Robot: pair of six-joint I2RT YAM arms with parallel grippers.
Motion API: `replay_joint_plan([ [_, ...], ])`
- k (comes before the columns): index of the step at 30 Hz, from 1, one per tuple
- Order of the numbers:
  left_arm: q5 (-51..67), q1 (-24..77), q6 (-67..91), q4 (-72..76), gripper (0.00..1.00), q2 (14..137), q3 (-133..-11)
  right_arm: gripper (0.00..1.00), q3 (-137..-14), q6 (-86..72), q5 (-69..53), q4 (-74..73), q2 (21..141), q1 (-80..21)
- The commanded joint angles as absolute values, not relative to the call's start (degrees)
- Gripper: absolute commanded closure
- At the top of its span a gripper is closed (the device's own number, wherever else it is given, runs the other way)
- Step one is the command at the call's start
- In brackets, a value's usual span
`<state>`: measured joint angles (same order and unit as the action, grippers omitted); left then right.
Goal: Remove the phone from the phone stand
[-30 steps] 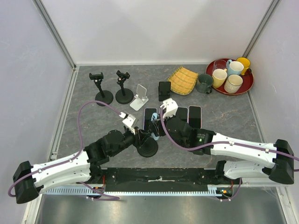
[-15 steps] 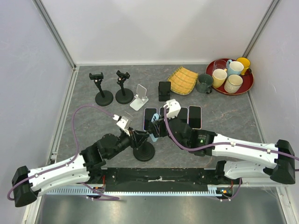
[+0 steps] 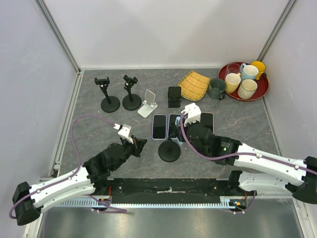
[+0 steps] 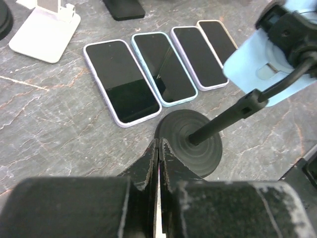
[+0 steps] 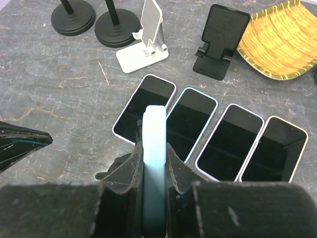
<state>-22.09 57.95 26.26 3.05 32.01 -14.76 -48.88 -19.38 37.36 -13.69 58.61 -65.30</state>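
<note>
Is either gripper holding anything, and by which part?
The right gripper pinches the light blue phone across its two flat faces. The left gripper is shut on nothing.

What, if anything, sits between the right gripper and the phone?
Nothing visible: the right gripper is shut on the light-blue phone. The stand rises to the phone's back; the shut left gripper stands apart.

Pale blue phone (image 5: 154,148), black stand (image 4: 198,154), grey veined tabletop (image 4: 49,116), yellow striped tray (image 5: 282,39)
</note>
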Motion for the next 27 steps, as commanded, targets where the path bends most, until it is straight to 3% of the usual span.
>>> replay_joint_plan([
  [1, -18.0, 57.9, 17.2, 12.9, 0.83, 30.1, -12.7, 1.00, -49.0, -13.4, 30.0, -9.1, 57.7, -64.7],
  [3, -13.0, 57.8, 14.4, 16.8, 0.54, 31.2, -12.2, 1.00, -49.0, -12.7, 27.4, -8.4, 58.4, -64.6],
  [6, -6.4, 57.9, 8.2, 19.2, 0.37, 36.1, -14.3, 1.00, -49.1, -12.0, 24.5, -7.0, 59.8, -64.7],
  [7, -4.9, 57.9, 5.0, 19.2, 0.36, 37.6, -16.2, 1.00, -49.2, -11.8, 24.1, -6.6, 60.1, -64.7],
  [16, 4.4, 57.9, -4.6, 26.1, 0.37, 52.6, -22.3, 1.00, -49.9, -10.2, 21.3, -6.1, 61.3, -64.7],
  [27, 3.5, 57.8, -4.8, 29.4, 0.51, 61.5, -24.0, 1.00, -49.0, -10.2, 20.3, -5.9, 59.9, -64.6],
])
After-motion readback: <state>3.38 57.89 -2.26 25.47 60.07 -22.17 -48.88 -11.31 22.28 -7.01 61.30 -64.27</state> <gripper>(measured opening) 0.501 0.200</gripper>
